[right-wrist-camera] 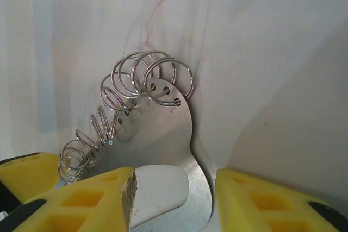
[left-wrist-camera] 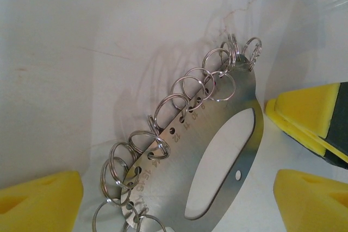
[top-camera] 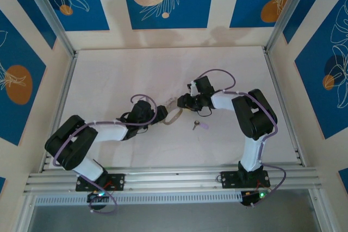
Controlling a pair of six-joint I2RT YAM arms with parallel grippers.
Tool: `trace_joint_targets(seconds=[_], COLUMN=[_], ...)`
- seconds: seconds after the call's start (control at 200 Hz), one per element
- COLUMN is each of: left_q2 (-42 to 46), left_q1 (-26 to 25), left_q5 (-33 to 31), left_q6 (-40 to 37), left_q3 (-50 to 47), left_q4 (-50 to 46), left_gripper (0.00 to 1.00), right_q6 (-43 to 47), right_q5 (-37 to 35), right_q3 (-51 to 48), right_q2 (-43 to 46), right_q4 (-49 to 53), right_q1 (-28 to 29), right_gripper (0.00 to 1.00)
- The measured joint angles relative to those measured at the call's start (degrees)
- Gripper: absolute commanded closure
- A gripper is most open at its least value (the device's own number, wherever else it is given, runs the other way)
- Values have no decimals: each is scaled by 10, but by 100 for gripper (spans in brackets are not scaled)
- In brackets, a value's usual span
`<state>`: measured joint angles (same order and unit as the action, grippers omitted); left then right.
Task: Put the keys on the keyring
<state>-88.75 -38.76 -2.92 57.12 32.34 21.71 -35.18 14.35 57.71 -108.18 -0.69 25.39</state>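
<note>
The keyring (top-camera: 173, 114) is a flat silvery plate with a long slot and several wire rings along one edge, lying mid-table. In the left wrist view the keyring (left-wrist-camera: 217, 134) lies between my left gripper's yellow fingers (left-wrist-camera: 38, 199), which stand wide apart and clear of it. My left gripper (top-camera: 162, 117) is open. My right gripper (top-camera: 177, 103) comes from the opposite side. Its jaws straddle the narrow band of the keyring (right-wrist-camera: 163, 129), with a gap showing beside the left finger (right-wrist-camera: 81, 202), so it is open. One small key (top-camera: 198, 125) with a lilac head lies on the table right of the ring.
The pale table (top-camera: 136, 74) is walled by patterned blue panels, with aluminium rails along its sides and front. A yellow finger of the right gripper (left-wrist-camera: 307, 115) shows close to the plate's end in the left wrist view.
</note>
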Motion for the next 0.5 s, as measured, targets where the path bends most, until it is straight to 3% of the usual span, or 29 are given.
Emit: trace_joint_targets(seconds=[0.5], left_q2=[-27], left_q1=[0], left_q5=[-1], left_q6=[-17], left_q3=[33], left_q4=[2], left_gripper=[9], right_q6=[-9], right_q5=[-8], right_q3=[-31], right_q2=[21], right_q4=[-13], right_q1=[45], right_gripper=[59])
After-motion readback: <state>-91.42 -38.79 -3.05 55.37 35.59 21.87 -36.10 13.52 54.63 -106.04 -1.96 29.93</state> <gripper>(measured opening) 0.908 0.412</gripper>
